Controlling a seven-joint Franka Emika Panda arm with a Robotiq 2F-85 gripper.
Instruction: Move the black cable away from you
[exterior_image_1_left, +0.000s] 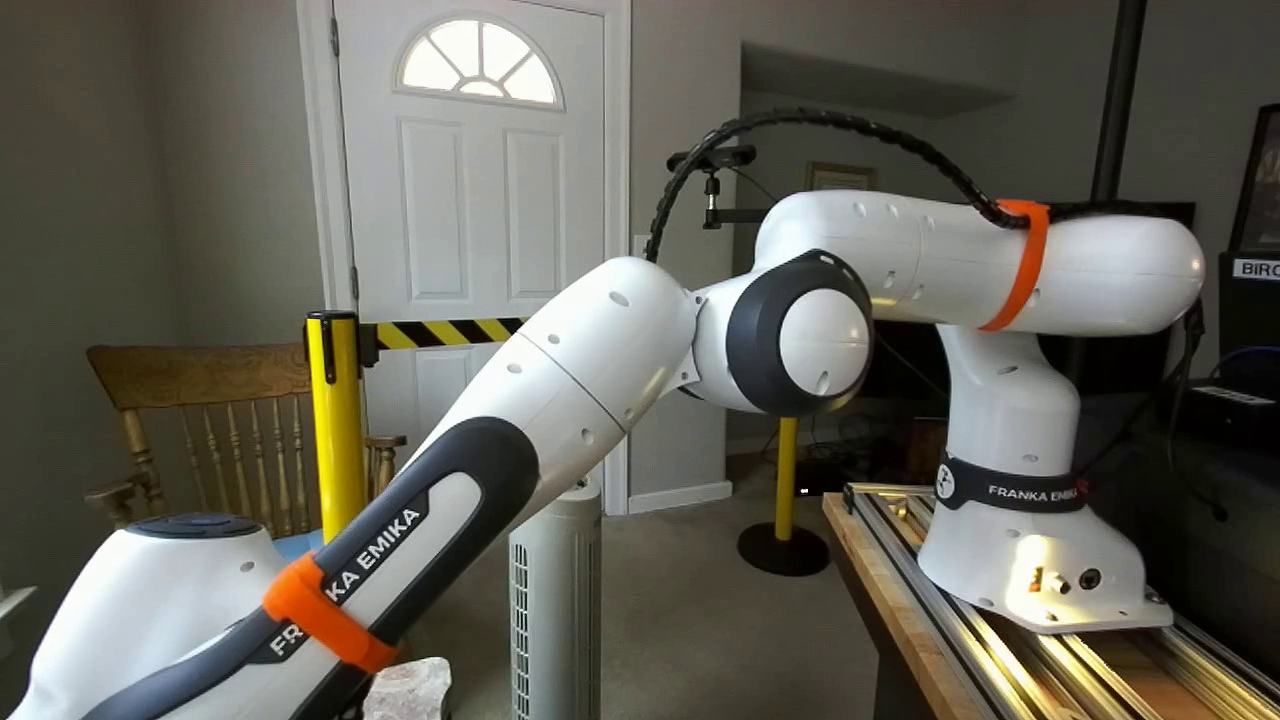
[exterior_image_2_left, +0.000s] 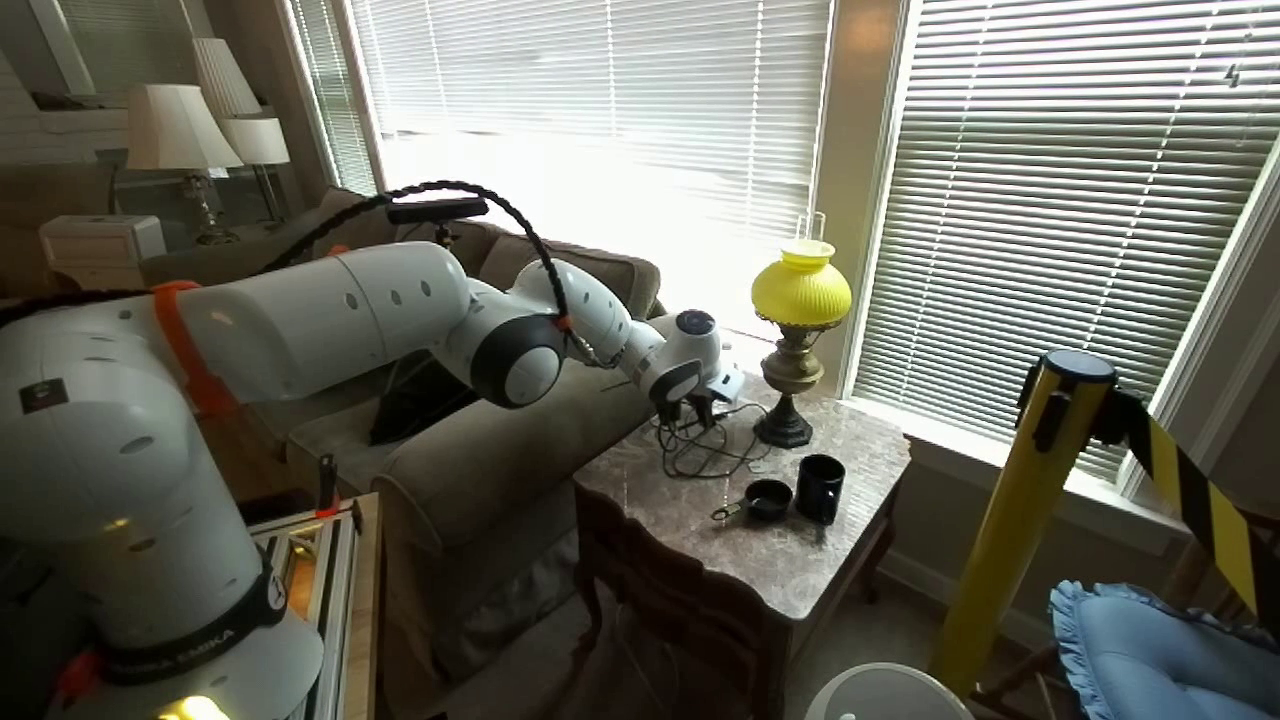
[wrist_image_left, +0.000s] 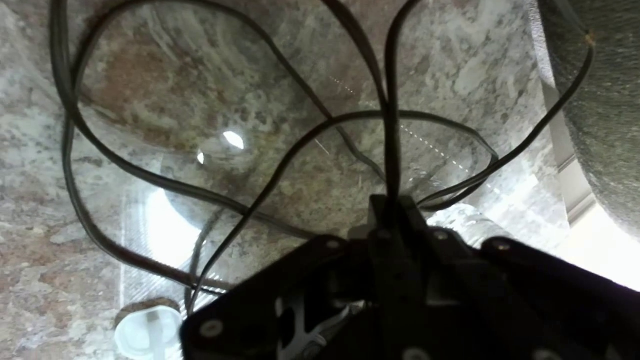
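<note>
The thin black cable (wrist_image_left: 391, 150) lies in loose, crossing loops on the marble table top in the wrist view. Its loops (exterior_image_2_left: 690, 470) also show under the gripper in an exterior view, left of the yellow lamp. My gripper (wrist_image_left: 395, 212) points down at the table with its fingers close together. A strand of the cable runs up between the fingertips and is pinched there. In an exterior view the gripper (exterior_image_2_left: 690, 412) is low over the far left part of the table top. In the exterior view with the door, the gripper and this cable are out of view.
The marble table (exterior_image_2_left: 700, 540) bears a yellow oil lamp (exterior_image_2_left: 800, 300), a black mug (exterior_image_2_left: 820, 488) and a black measuring cup (exterior_image_2_left: 768, 500). The sofa arm (exterior_image_2_left: 540, 450) stands along its left side. A pale translucent piece (wrist_image_left: 147, 332) lies by the cable.
</note>
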